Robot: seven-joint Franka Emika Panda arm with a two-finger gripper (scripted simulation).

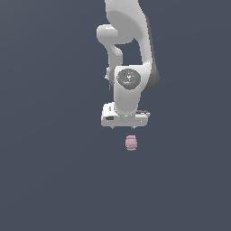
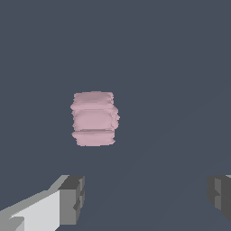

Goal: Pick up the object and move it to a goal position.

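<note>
Pale-pink object (image 1: 131,142), small, lumpy and barrel-shaped with horizontal ridges, sits on a plain dark grey-blue surface (image 1: 45,180). A white robot arm (image 1: 128,54) comes down from above it. The gripper (image 1: 125,125) hangs just above the object without touching it, and is much wider than the object. In the wrist view the object (image 2: 94,119) lies apart from the two grey fingertips (image 2: 72,198), which are spread wide and hold nothing between them.
</note>
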